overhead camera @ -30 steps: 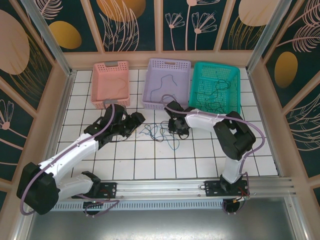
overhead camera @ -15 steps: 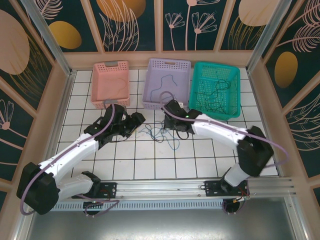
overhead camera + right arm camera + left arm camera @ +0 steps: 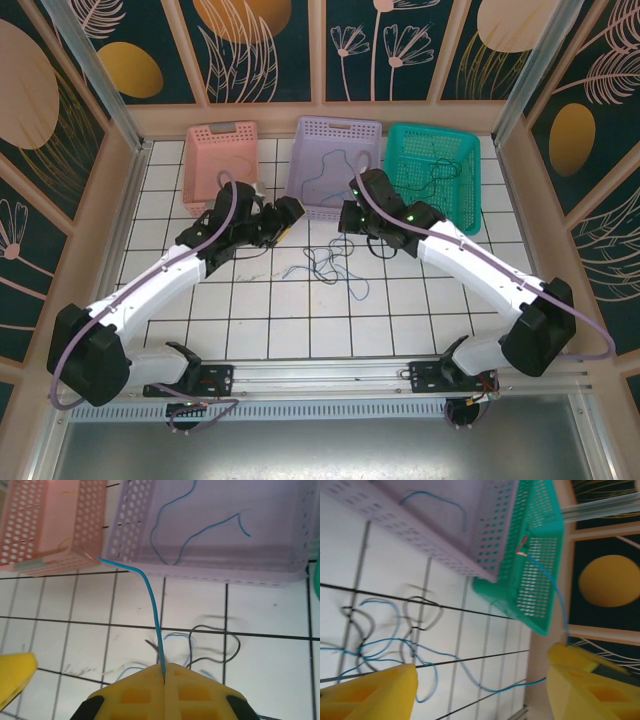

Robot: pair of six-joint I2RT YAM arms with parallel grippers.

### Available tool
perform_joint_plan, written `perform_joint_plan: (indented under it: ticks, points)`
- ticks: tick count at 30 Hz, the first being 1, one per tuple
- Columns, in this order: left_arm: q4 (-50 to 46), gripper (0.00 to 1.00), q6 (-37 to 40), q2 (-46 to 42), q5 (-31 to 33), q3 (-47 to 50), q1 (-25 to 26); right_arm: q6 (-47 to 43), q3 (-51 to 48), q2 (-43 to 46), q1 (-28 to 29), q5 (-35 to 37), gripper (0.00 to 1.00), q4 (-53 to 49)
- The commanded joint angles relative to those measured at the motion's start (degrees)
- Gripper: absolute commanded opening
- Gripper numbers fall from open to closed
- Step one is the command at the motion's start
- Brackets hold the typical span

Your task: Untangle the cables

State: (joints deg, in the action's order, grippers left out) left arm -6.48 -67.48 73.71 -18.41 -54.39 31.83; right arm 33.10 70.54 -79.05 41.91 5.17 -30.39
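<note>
The cables (image 3: 325,265) lie as a loose tangle of thin blue and black strands on the white tiled table, between the two grippers and slightly nearer. In the left wrist view the tangle (image 3: 370,640) sits at the left. My right gripper (image 3: 164,672) is shut on a blue cable (image 3: 152,605), whose free end rises toward the pink basket's corner. A black cable (image 3: 227,645) loops on the tiles below. From above, the right gripper (image 3: 348,215) hovers before the purple basket. My left gripper (image 3: 288,213) faces it, open (image 3: 480,690), and a blue strand crosses beneath its gap.
Three baskets line the back: pink (image 3: 220,130), purple (image 3: 338,124) with a loose blue wire (image 3: 200,530) inside, and teal (image 3: 433,132) with dark wires (image 3: 435,180). Wooden walls enclose the table. A metal rail (image 3: 330,375) runs along the near edge.
The right gripper has shut on the blue cable and lifted it back toward the purple basket, its arm stretching out. The left gripper has moved up and right. The tangle has loosened.
</note>
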Motion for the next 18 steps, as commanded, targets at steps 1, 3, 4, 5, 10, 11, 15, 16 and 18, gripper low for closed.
perform_joint_plan:
  ticks: [1,3,4,5,10,11,15,16,18]
  points:
    - [6.56,0.63,-0.95,1.74,-4.65,-3.79,0.07,0.08,0.80,3.60,-3.77,-6.51,0.00,2.37]
    - [4.68,0.59,0.25,3.00,-4.81,-5.12,0.03,1.53,1.30,4.39,-6.40,-9.35,0.00,3.56]
    - [3.25,0.53,1.07,3.70,-4.63,-5.46,0.07,2.02,2.02,4.68,-7.50,-10.45,0.00,3.82]
    - [2.25,0.49,1.46,4.35,-4.69,-5.48,0.07,2.33,2.73,4.78,-8.10,-11.26,0.00,3.92]
    - [2.27,0.46,0.90,8.66,-5.94,-4.37,0.72,2.95,5.49,5.03,-9.03,-14.53,0.00,3.46]
    - [1.86,0.48,0.95,9.55,-5.63,-4.36,1.00,3.24,5.40,5.42,-9.01,-14.87,0.00,3.65]
    - [0.89,0.63,0.66,13.54,-5.05,-4.62,1.97,5.00,5.46,7.46,-9.01,-15.51,0.00,4.66]
    - [1.14,0.65,0.85,14.44,-5.21,-4.82,2.28,5.47,5.56,7.81,-8.95,-15.78,0.00,4.96]
    - [2.14,0.70,1.07,16.34,-5.93,-5.20,3.22,6.48,5.98,8.34,-9.03,-16.24,0.00,5.46]
